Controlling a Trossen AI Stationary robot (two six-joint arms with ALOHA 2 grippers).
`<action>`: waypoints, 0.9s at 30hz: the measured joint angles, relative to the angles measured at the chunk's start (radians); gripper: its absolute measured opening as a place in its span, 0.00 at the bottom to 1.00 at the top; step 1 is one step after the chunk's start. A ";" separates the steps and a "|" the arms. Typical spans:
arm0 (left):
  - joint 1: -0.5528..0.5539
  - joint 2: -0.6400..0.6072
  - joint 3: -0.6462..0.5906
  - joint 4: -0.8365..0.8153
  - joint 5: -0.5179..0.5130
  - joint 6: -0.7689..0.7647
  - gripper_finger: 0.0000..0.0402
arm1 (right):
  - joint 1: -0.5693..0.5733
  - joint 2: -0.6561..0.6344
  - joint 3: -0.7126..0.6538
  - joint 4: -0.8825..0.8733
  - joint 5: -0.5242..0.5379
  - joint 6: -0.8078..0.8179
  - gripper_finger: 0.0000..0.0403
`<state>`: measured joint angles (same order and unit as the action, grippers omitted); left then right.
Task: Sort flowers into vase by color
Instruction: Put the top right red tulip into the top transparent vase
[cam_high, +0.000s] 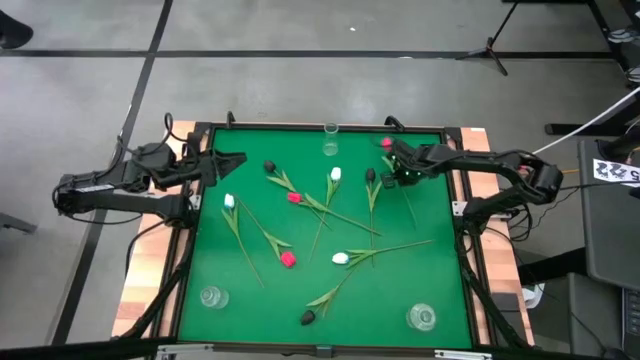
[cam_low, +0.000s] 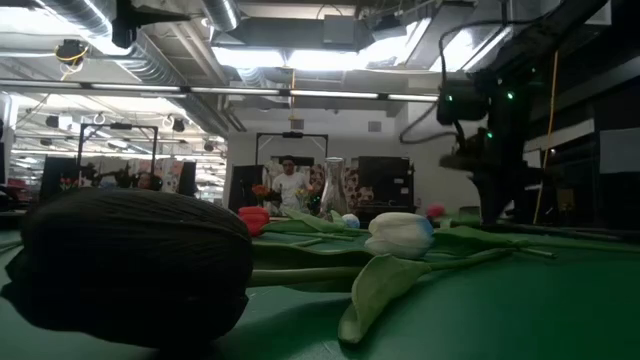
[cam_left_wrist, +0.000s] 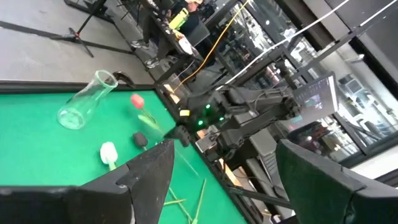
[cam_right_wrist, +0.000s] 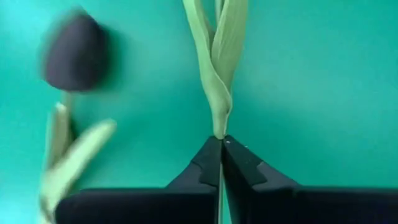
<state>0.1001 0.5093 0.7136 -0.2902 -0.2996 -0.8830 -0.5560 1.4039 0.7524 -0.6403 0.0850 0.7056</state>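
Note:
Eight tulips lie scattered on the green mat (cam_high: 430, 270): white ones (cam_high: 341, 258), pink-red ones (cam_high: 288, 259) and black ones (cam_high: 308, 317). My right gripper (cam_high: 396, 172) stands at the far right, shut on the stem of a pink tulip (cam_high: 386, 143), beside a black tulip (cam_right_wrist: 78, 53). The pink head does not show in the right wrist view. My left gripper (cam_high: 230, 163) waits open and empty at the far left edge; it also shows in its wrist view (cam_left_wrist: 224, 186). All three glass vases hold no flowers. My right gripper pinches the pink tulip's thin stem (cam_right_wrist: 219, 132) between its two fingertips, just where the long leaves (cam_right_wrist: 217, 56) branch off. The fingers come from above, pointing down at the mat. The leaves and the stem are already lifted off the mat.
One vase (cam_high: 330, 140) stands at the middle of the far edge, one (cam_high: 210, 297) at the near left corner, one (cam_high: 421, 318) at the near right corner. A black rim (cam_high: 150, 270) frames the mat. People stand in the room behind (cam_low: 290, 180).

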 joint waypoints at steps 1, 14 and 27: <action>0.000 0.000 0.000 -0.006 0.000 0.000 0.68 | 0.000 -0.009 0.015 -0.001 0.013 -0.008 0.02; 0.000 0.001 0.000 -0.044 0.000 0.000 0.68 | 0.040 -0.131 0.184 0.188 0.246 -0.247 0.01; 0.000 0.001 0.000 -0.076 -0.038 0.026 0.68 | 0.078 -0.046 0.207 1.149 0.279 -0.776 0.00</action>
<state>0.0998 0.5102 0.7136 -0.3666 -0.3380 -0.8566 -0.4777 1.3577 0.9596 0.5088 0.3642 -0.0704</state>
